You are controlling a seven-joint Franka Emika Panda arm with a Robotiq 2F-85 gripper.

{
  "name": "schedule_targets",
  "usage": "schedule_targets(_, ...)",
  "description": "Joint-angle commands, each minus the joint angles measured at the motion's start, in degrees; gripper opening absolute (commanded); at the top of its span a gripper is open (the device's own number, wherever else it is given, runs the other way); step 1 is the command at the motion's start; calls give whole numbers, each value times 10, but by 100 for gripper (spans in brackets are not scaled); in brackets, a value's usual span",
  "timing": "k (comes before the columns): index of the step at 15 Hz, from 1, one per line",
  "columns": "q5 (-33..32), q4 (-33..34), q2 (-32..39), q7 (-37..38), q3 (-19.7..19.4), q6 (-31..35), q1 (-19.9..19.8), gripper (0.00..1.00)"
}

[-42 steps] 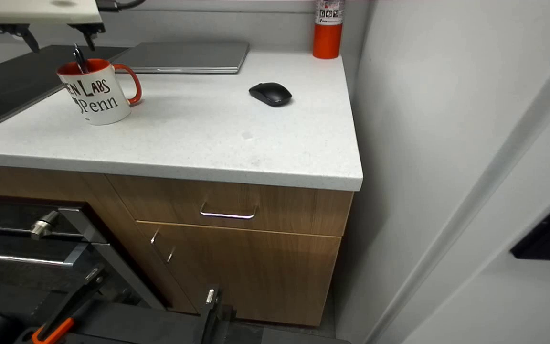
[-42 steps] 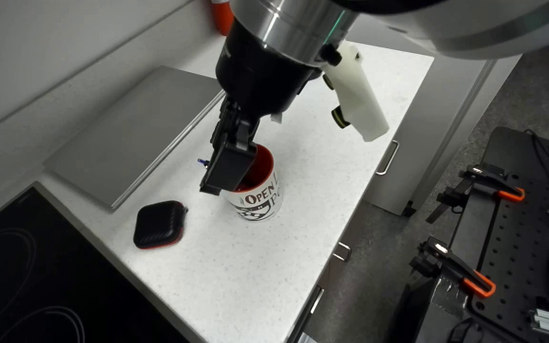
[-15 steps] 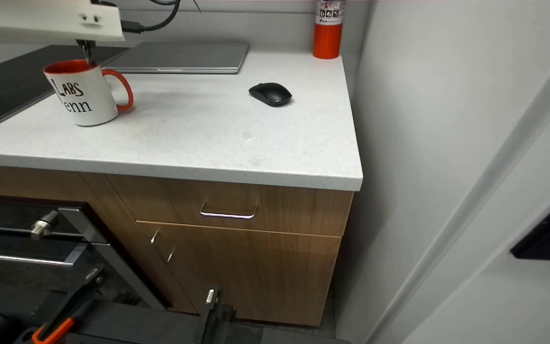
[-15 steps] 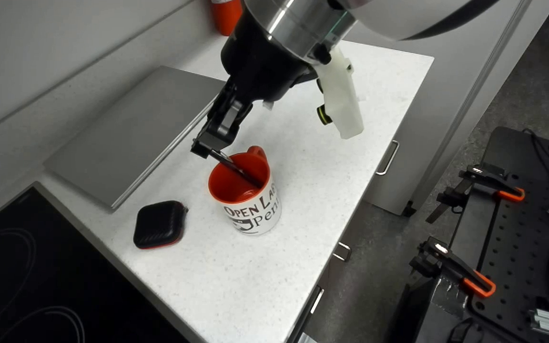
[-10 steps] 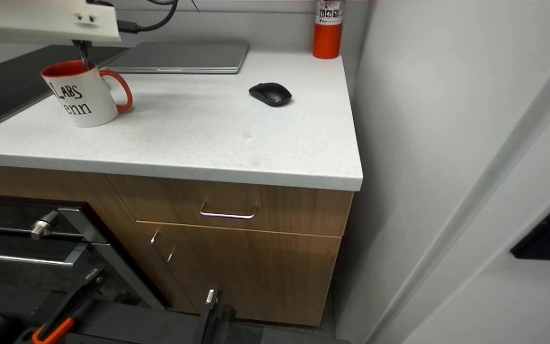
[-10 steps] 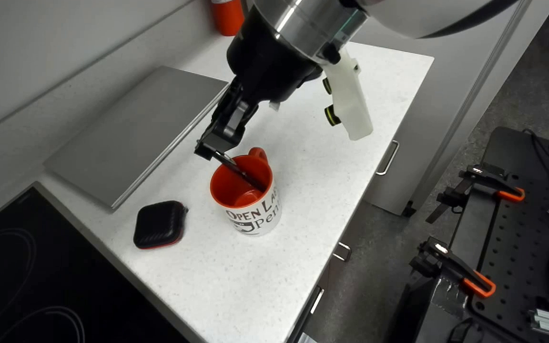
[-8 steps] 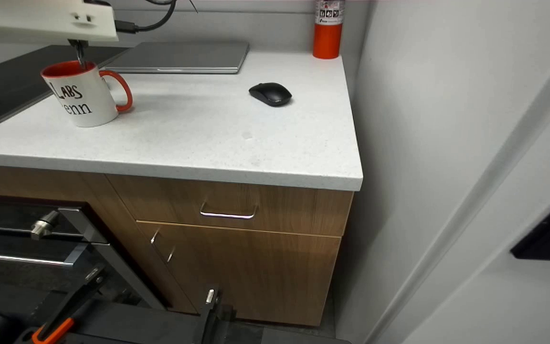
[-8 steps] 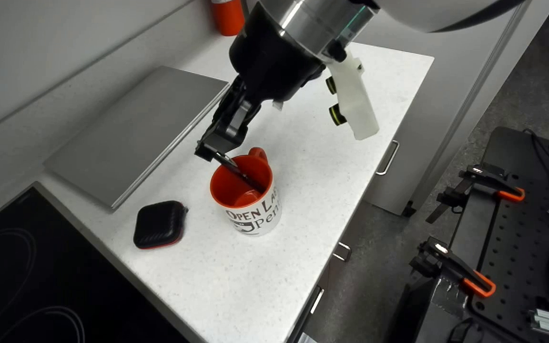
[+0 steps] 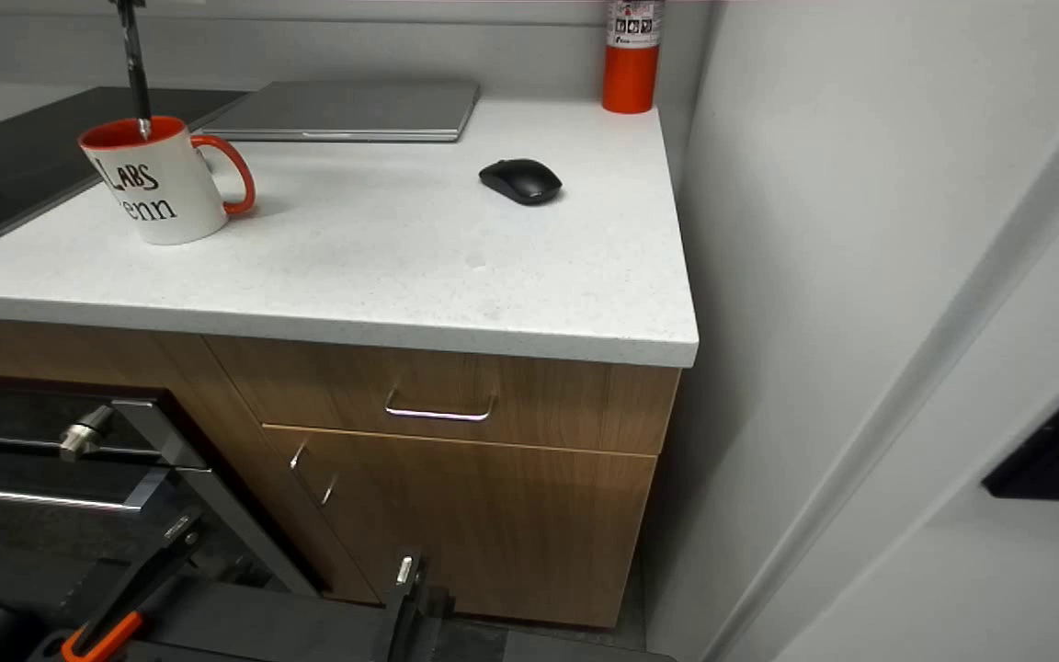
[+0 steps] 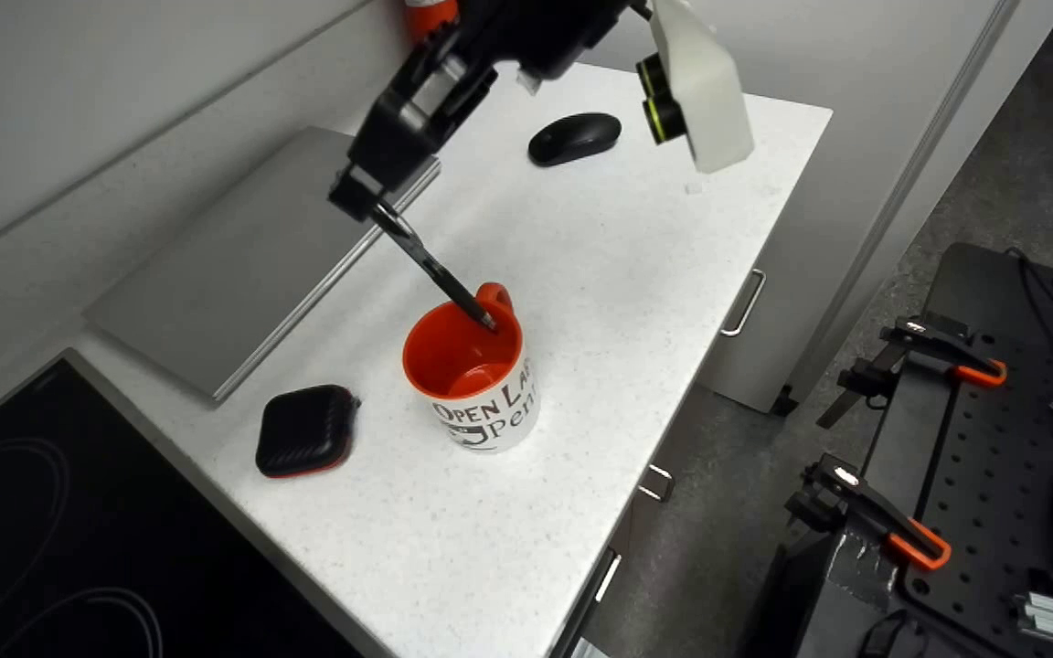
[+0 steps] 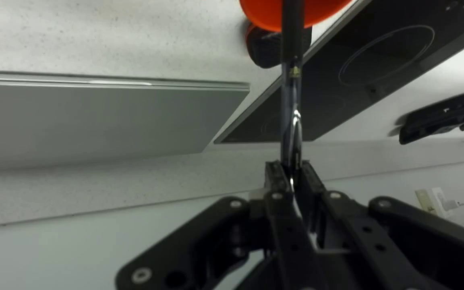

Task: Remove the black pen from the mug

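Observation:
The mug, white with a red inside and red handle, stands upright on the counter in both exterior views. My gripper is above it, shut on the upper end of the black pen. The pen slants down from the fingers, and its lower tip appears just inside the mug's opening, near the handle side. In the wrist view the gripper pinches the pen, with the red mug rim at the top edge. Only the lowest bit of the gripper shows above the pen in an exterior view.
A closed grey laptop lies behind the mug by the wall. A small black case sits beside the mug, near the black cooktop. Farther off are a black mouse and a red canister.
The gripper stood open over the mug, then shut on the pen; the mug turned and shifted slightly. Over the last half second the gripper rose, drawing most of the pen up out of the mug.

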Motion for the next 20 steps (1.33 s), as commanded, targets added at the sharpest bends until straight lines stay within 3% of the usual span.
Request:
schedule_targets(1, -11, 21, -8, 43, -9, -5, -7, 3)
schedule_targets(4, -55, 31, 13, 87, -11, 19, -15, 3)
schedule_targets(6, -119, 25, 34, 131, -6, 50, -27, 3)
schedule_targets(12, -371, -23, 125, 320, 4, 134, -68, 3)
schedule_targets(13, -416, -32, 144, 353, 27, 141, -101, 3)
schedule_targets(16, -552, -63, 198, 442, 16, 168, -130, 3)
schedule_targets(17, -600, -70, 199, 482, -42, 164, -87, 3)
schedule_targets(18, -645, -72, 197, 523, -66, 156, -78, 37)
schedule_targets(19, -665, -68, 187, 545, -87, 149, -66, 38)
schedule_targets(20, -722, -69, 169, 600, -30, 139, -134, 44)
